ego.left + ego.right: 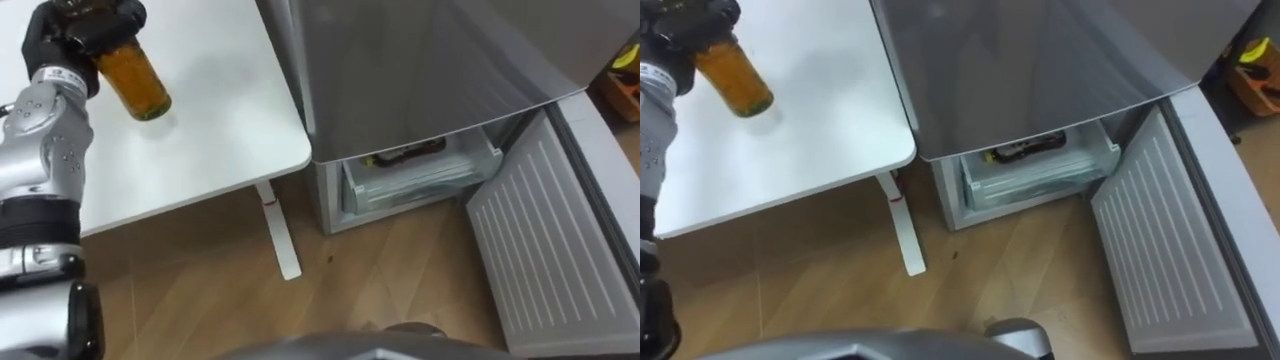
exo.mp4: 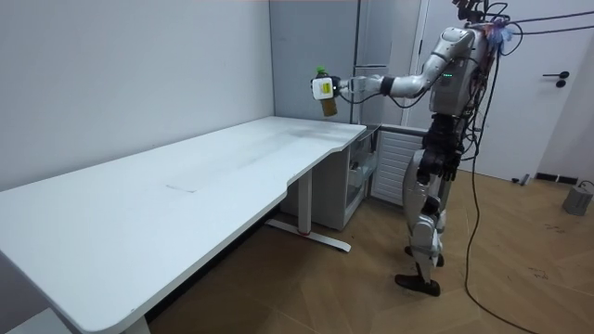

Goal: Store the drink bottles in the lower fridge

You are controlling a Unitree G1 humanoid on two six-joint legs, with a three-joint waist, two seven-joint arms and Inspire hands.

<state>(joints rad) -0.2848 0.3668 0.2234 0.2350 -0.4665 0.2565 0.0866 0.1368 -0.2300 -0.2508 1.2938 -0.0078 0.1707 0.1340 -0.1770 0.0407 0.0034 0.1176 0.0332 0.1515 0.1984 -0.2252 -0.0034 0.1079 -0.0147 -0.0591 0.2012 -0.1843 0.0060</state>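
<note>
Stands on the wood floor (image 1: 400, 280) before the fridge (image 1: 420, 60), at the end of the white worktop (image 1: 220, 110). Holds an amber drink bottle (image 1: 135, 80) tilted, raised clear above the worktop, with the left robot hand (image 1: 85, 35) curled round its top. Shows the lower fridge door (image 1: 545, 240) swung open, exposing a drawer (image 1: 420, 180) with a dark object (image 1: 410, 153) inside.

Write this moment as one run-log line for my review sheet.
left hand: fingers shut on drink bottle, held above white table | lower fridge door: open | stage: drink bottle not yet in fridge
</note>
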